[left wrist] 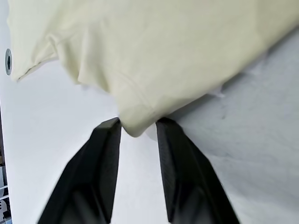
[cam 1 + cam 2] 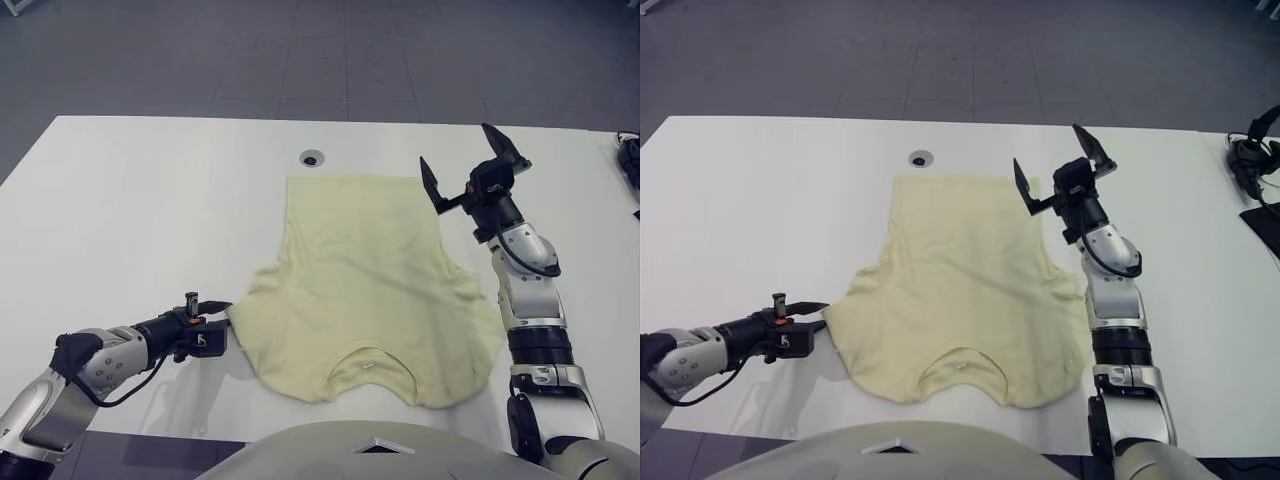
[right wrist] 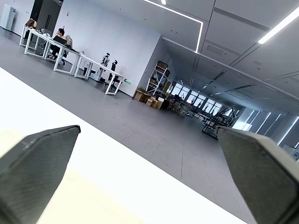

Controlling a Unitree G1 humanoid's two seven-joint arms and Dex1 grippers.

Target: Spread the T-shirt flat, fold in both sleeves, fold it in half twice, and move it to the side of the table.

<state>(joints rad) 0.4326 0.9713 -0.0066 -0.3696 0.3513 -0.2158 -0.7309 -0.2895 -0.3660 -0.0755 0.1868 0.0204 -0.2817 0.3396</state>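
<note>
Plainly the T-shirt (image 2: 365, 290) is light, limp cloth that will sag, drag and wrinkle rather than hold a shape, so it is best taken by hems and sleeve tips and drawn low over the counter (image 2: 150, 200). It lies about mid-counter, collar (image 2: 368, 365) toward the robot and hem (image 2: 350, 180) away, body fairly flat, shoulders still rumpled. The left jaws are released, low on the counter, one on either side of the left sleeve (image 1: 135, 126) tip without clamping it. That doubled edge looks a good hold. The right jaws hang wide apart above the counter, just beside the hem's right corner, gripping nothing. The collar sits near the counter's front edge, so any pull toward the robot risks cloth sliding off. A small round hole (image 2: 313, 158) lies just beyond the hem's left corner. The widest stretch of counter lies left of the shirt. On the right it is narrower, with black gear (image 2: 1250, 155) at the far end.
</note>
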